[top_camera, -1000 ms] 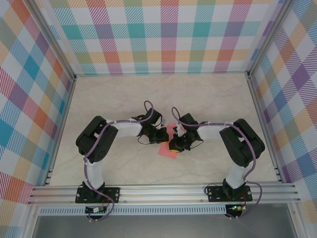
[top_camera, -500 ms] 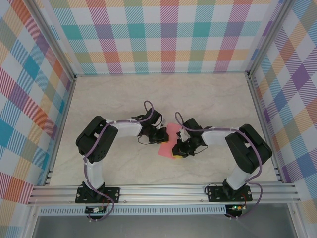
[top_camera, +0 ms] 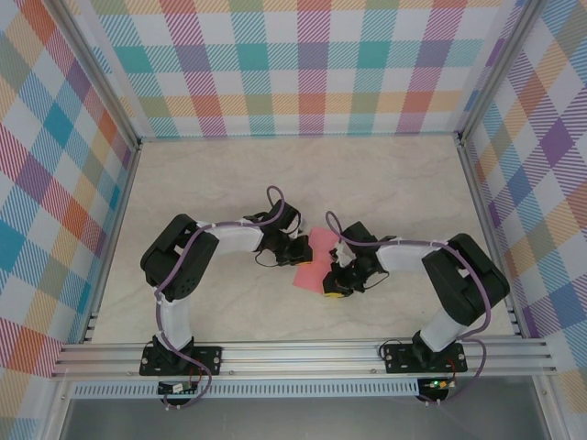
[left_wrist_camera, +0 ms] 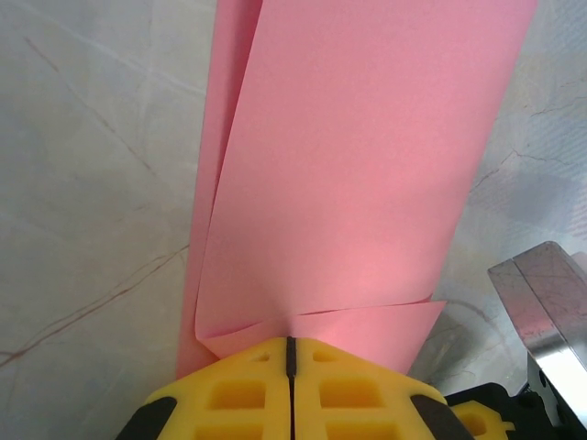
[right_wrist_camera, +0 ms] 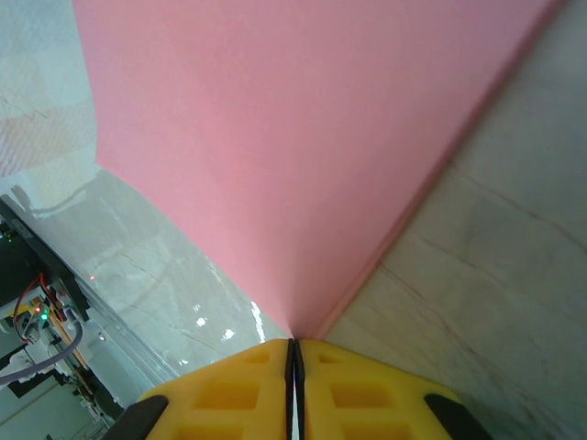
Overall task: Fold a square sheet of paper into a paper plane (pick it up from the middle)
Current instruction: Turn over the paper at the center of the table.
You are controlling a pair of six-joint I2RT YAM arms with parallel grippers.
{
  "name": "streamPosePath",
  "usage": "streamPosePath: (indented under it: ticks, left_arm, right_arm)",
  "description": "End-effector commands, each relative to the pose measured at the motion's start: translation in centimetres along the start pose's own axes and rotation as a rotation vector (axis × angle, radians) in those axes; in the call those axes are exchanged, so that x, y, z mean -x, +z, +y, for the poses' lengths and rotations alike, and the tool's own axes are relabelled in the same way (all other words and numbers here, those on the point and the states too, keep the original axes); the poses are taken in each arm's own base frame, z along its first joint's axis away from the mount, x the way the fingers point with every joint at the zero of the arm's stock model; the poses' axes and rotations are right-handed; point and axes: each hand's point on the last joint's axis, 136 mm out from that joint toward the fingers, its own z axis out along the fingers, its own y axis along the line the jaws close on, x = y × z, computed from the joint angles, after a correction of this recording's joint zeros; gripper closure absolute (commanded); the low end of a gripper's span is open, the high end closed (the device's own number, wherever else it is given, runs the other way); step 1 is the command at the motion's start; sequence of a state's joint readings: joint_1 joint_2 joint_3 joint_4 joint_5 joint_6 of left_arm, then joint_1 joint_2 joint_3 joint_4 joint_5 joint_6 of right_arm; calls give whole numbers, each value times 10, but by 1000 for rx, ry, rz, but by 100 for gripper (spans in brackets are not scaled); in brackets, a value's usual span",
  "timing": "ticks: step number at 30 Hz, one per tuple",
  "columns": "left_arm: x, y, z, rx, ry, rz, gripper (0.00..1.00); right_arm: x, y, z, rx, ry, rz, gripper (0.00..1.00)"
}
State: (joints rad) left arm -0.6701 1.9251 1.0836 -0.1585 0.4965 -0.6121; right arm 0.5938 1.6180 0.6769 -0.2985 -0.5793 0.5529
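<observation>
**Both grippers at the folded pink sheet, mid-surface**

Pale marbled surface (top_camera: 229, 183), enclosed by checked walls. Two black-and-white arms bend inward from the near rail, left arm (top_camera: 188, 261) and right arm (top_camera: 454, 275), and meet near the centre.

The thin salmon-pink sheet of paper (top_camera: 310, 263) lies between the two wrists, low over the surface. In the left wrist view the sheet (left_wrist_camera: 358, 165) is doubled: an upper layer bows over a lower one along its left side, with a small flap at the near edge.

Left gripper (top_camera: 300, 249): yellow fingers pressed together (left_wrist_camera: 290, 341), pinching that near edge. Right gripper (top_camera: 336, 290): jaws slightly open (right_wrist_camera: 291, 341), with the folded edge of the sheet (right_wrist_camera: 293, 137) running into the gap between them.
</observation>
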Motion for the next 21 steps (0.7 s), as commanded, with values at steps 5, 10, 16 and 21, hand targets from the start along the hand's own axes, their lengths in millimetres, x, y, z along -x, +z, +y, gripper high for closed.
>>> streamPosePath:
  ticks: [5,10,16,21]
  left_arm:
    - [-11,9,26,95,-32,41,93]
    - [-7,5,15,61,-37,24,92]
    - [-3,-2,6,33,-41,-4,89]
    - [0,-5,0,20,-38,-14,89]
  right_arm:
    - [12,-34,2,-70,-5,-166,76]
    - [38,-56,4,-97,39,-301,59]
    - [63,-53,11,-46,96,-326,55]
    - [74,-46,2,-54,127,-332,55]
